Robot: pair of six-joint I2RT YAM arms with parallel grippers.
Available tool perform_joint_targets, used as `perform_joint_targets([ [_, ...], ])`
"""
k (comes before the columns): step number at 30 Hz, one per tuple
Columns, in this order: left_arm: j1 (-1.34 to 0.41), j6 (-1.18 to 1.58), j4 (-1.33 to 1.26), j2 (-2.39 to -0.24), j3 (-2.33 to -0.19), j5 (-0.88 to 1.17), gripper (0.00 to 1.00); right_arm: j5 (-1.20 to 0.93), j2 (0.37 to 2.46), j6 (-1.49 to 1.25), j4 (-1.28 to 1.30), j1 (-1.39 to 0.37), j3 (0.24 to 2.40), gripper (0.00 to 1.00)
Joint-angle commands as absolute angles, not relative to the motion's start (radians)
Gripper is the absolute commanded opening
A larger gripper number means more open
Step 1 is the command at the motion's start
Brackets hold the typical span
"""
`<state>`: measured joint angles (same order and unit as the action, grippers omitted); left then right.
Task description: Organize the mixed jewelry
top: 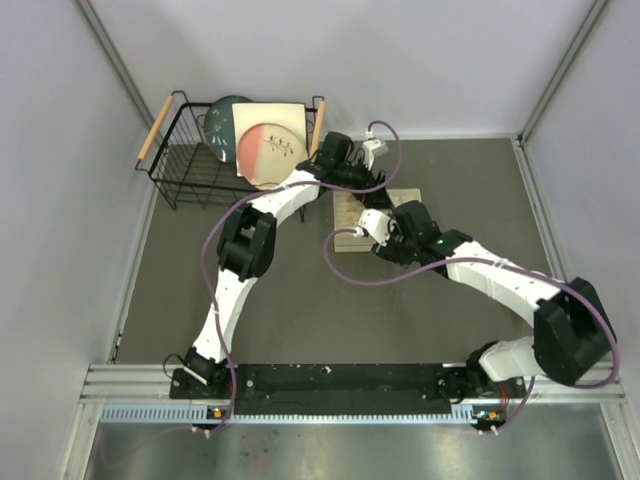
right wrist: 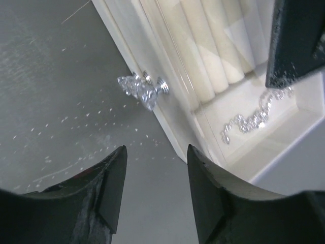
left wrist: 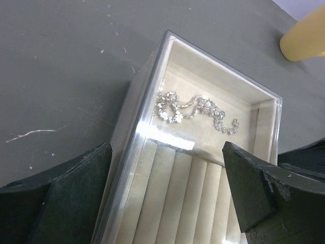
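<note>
Over the beige box, your left gripper hangs wide open and empty above the square compartment. The silver chain lies coiled there, one end against the wall. Further left, against the box's outer wall, a faceted crystal piece on ribbed silver stems touches the wall; stud or knob, I cannot tell. Your right gripper hovers near it, fingers parted, holding nothing. Judged the next target: centre both fingers across it, then close gently, clear of the wall.
</note>
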<state>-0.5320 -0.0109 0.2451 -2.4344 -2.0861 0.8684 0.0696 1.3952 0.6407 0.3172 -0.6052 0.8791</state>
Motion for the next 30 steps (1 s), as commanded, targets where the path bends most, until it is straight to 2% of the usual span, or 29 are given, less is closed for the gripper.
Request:
perform_joint_targets([
  [1,-0.485,0.034,0.206,-2.320,-2.060,0.789,0.97,0.038,1.250,0.578,0.422,-0.594,0.902,0.54],
  [4,-0.462,0.058,0.172,-2.263,-2.057,0.700,0.97,0.089,1.174,0.535,0.451,-0.592,0.899,0.60],
  [8,-0.428,0.089,0.126,-2.162,-2.017,0.598,0.98,0.236,1.112,0.470,0.471,-0.588,0.934,0.79],
  [9,-0.420,0.094,0.114,-2.111,-2.004,0.586,0.98,0.247,1.100,0.454,0.475,-0.572,0.946,0.82],
  [18,-0.379,0.120,0.150,-1.829,-1.850,0.637,0.99,0.190,1.060,0.327,0.594,-0.442,1.066,0.87],
  [19,-0.374,0.124,0.162,-1.801,-1.817,0.632,0.98,0.190,1.051,0.321,0.595,-0.437,1.071,0.99],
  [26,-0.299,0.156,0.170,-1.485,-1.576,0.470,0.99,0.238,0.934,0.265,0.575,-0.422,1.138,0.99],
  [30,-0.249,0.092,0.202,-1.262,-1.447,0.268,0.99,0.276,0.930,0.271,0.574,-0.410,1.192,0.99],
])
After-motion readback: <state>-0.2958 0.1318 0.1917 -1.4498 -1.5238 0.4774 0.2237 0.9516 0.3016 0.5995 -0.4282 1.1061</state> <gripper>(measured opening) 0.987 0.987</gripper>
